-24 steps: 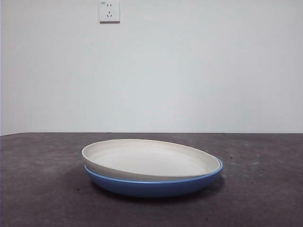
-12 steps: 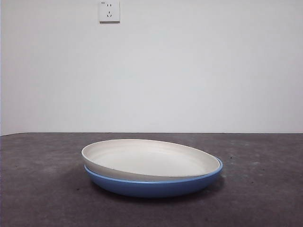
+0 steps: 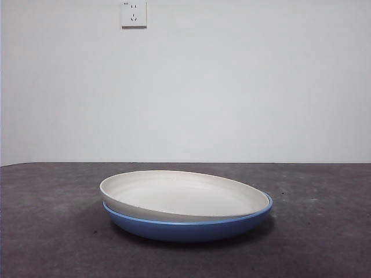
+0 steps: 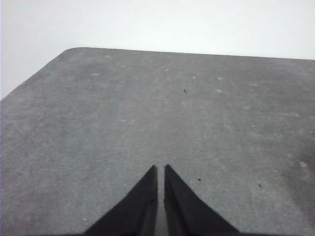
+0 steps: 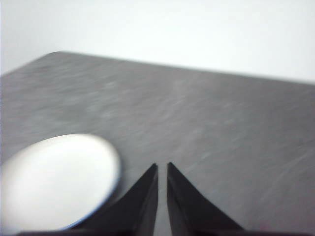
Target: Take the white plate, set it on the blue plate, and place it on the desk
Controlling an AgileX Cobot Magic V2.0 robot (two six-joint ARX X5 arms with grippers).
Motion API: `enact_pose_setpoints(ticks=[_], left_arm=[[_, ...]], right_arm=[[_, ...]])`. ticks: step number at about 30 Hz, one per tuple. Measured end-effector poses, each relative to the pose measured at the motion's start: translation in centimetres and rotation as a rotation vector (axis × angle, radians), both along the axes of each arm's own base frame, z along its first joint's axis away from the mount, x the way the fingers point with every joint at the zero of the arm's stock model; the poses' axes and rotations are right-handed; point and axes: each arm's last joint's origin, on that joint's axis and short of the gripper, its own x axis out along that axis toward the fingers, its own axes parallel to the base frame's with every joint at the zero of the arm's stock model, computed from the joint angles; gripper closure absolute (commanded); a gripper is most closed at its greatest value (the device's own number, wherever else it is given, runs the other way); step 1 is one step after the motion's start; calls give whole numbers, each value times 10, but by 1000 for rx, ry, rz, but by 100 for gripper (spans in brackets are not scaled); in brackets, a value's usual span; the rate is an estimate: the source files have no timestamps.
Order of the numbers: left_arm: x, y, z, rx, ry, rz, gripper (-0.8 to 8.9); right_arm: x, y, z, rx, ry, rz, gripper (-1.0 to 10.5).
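Observation:
The white plate (image 3: pixel 184 196) rests inside the blue plate (image 3: pixel 191 227) on the desk (image 3: pixel 46 231), slightly tilted with its left rim raised. In the right wrist view the white plate (image 5: pixel 54 182) shows with a thin blue edge beside my right gripper (image 5: pixel 162 167), which is shut, empty and apart from the plates. My left gripper (image 4: pixel 160 169) is shut and empty over bare desk (image 4: pixel 147 113); no plate shows in its view. Neither arm appears in the front view.
A white wall with a socket (image 3: pixel 134 14) stands behind the desk. The desk's rounded far corner (image 4: pixel 69 50) shows in the left wrist view.

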Motion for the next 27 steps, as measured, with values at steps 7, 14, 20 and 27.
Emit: enact_pose_setpoints(ticks=[7, 14, 20, 27], left_arm=[[0, 0, 0, 0, 0, 0, 789], [0, 0, 0, 0, 0, 0, 789], [0, 0, 0, 0, 0, 0, 789], [0, 0, 0, 0, 0, 0, 789]], right_arm=[[46, -8, -79, -43, -85, -150, 918], [56, -14, -128, -58, -55, -240, 918], [57, -16, -132, -72, -49, -325, 918], [57, -14, -133, -84, -41, -384, 918]])
